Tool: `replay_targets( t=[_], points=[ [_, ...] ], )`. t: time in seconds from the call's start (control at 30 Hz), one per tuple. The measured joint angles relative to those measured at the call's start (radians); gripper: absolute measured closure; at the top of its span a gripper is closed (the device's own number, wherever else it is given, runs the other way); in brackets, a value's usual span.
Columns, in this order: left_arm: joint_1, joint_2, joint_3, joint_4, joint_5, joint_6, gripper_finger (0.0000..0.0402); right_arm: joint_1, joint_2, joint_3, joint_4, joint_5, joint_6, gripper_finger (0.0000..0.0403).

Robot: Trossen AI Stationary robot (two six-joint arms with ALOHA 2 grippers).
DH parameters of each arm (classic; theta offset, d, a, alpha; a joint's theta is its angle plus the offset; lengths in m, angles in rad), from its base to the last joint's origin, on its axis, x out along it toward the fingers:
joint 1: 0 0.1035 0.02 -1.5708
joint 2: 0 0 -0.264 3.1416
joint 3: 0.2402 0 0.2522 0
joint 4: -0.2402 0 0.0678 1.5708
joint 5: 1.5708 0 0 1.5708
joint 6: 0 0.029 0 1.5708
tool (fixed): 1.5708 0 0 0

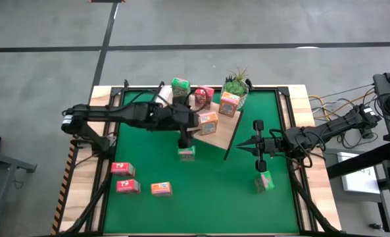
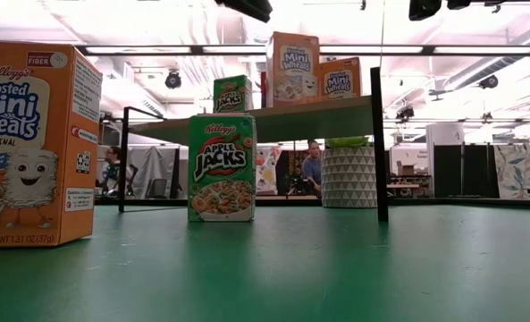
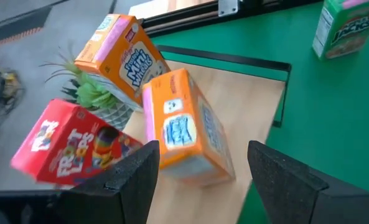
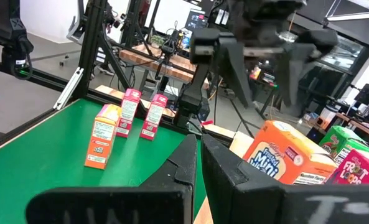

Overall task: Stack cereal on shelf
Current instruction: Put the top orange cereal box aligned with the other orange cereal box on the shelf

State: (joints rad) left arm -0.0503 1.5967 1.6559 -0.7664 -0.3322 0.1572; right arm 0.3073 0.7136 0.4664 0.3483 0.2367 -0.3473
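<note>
Four cereal boxes on shelf [image 1: 216,135], orange box [image 1: 208,123] newly set at centre, upright for stacking. Left gripper [image 1: 196,122] part open around it, releasing. Green box [image 1: 186,153] at four o'clock, awaiting pickup. Right gripper [image 1: 242,145], at three o'clock, pinched shut, idle.

The table [image 1: 102,99] is light wood, covered by a green mat [image 1: 214,191]. On the mat at 7 o'clock lie two red boxes [image 1: 123,169] and an orange box [image 1: 160,189]. A green box [image 1: 186,153] stands near the centre and another green box [image 1: 264,182] at 4 o'clock. At 12 o'clock the shelf [image 1: 222,135] carries two orange boxes [image 1: 208,122], a red box and a green box; a potted plant [image 1: 236,84] stands beside the shelf.
</note>
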Motion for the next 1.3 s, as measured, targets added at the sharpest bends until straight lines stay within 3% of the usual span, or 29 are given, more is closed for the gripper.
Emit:
replay_targets(
  t=[0.2, 0.33, 0.63, 0.9, 1.1, 1.3],
  points=[
    [-0.139, -0.077, -0.080, -0.013, -0.142, -0.053, 0.0174, 0.000, 0.001, 0.000, 0.009, 0.000, 0.010, 0.0390],
    [-0.244, -0.144, -0.191, 0.072, -0.206, -0.077, 0.0174, 0.000, 0.005, 0.000, 0.022, 0.002, 0.015, 0.0390],
    [-0.400, -0.339, -0.533, 0.426, -0.233, 0.007, 0.0174, 0.000, 0.044, 0.014, 0.055, 0.079, 0.082, 0.0390],
    [-0.414, -0.539, -0.863, 0.819, -0.236, 0.125, 0.0174, -0.006, 0.192, 0.134, 0.049, 0.183, 0.121, 0.0390],
    [-0.408, -0.660, -1.029, 1.074, -0.238, 0.269, 0.0174, -0.066, 0.284, 0.345, -0.197, 0.209, 0.151, 0.0390],
    [-0.403, -0.758, -1.078, 1.097, -0.256, 0.301, 0.0174, -0.168, 0.372, 0.627, -0.573, 0.193, 0.208, 0.0390]
  ],
)
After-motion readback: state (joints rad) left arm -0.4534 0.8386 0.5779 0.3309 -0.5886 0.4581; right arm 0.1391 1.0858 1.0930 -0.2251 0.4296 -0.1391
